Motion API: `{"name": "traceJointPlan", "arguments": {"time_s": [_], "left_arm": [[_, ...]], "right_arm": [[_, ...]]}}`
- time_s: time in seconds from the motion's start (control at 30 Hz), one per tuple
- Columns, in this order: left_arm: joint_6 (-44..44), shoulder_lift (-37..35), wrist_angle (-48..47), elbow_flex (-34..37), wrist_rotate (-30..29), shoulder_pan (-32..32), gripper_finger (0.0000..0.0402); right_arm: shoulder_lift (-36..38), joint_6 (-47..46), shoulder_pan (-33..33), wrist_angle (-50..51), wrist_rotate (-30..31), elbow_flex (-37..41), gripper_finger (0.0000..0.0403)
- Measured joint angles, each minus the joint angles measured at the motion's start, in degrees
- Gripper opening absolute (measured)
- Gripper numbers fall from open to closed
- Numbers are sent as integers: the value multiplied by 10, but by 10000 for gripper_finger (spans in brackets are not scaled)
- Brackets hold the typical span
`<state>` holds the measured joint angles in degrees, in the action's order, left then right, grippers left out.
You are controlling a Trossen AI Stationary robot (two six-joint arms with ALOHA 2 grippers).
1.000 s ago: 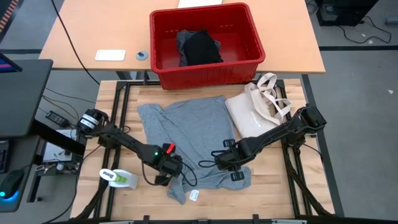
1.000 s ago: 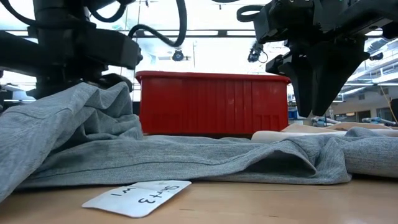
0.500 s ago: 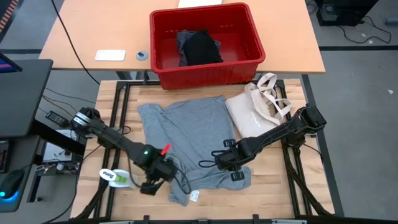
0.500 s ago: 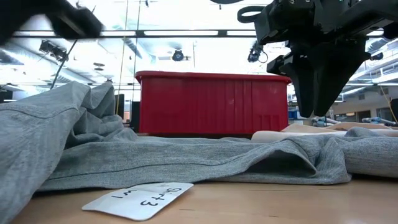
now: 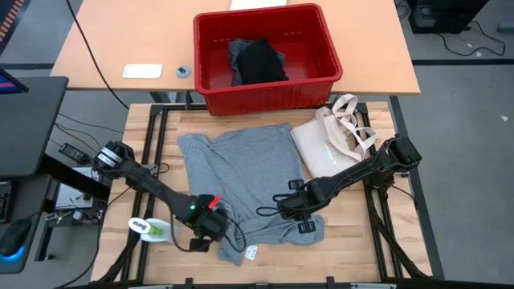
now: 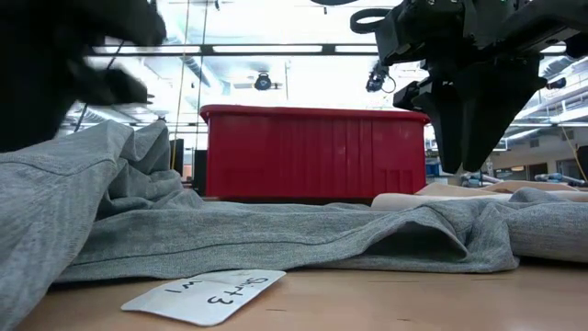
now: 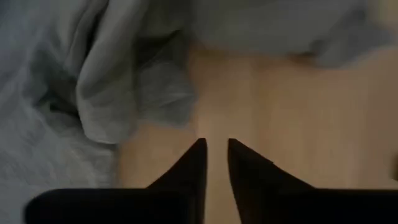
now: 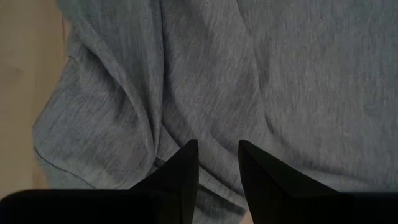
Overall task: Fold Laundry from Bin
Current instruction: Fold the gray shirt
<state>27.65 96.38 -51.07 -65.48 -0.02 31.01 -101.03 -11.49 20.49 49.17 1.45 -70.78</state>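
A light grey T-shirt point(image 5: 241, 172) lies crumpled on the wooden table, with a white paper tag point(image 5: 250, 252) at its near edge. The red bin point(image 5: 210, 96) stands on the far table and holds a black garment point(image 5: 261, 63) and a bluish-grey one point(image 5: 235, 54). My left gripper point(image 5: 205, 230) is low over bare wood beside the shirt's near left corner point(image 7: 106, 93). Its fingers stand a narrow gap apart and are empty. My right gripper point(image 5: 293, 210) points down just above the shirt's near right part point(image 8: 205, 74), a little open and holding nothing.
A cream tote bag point(image 5: 333, 136) lies at the shirt's right, next to my right arm. A white and green roll point(image 5: 152, 230) sits near the table's near left corner, close to my left gripper. A white card point(image 5: 142, 71) lies on the far table.
My left gripper has gone off the shirt's near left part, toward the table's near edge and a little to the left. It now stands over bare wood. My right gripper has kept still.
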Motion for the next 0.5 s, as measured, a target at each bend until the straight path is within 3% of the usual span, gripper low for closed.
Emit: {"name": "traceJointPlan", "arguments": {"time_s": [0.27, 0.5], "left_arm": [[67, 1, 83, 83, 12, -46, 158], [82, 7, 149, 104, 23, -74, 166]], "right_arm": [[0, 0, 0, -8, 0, 0, 122], [0, 3, 0, -8, 0, 0, 122]]}}
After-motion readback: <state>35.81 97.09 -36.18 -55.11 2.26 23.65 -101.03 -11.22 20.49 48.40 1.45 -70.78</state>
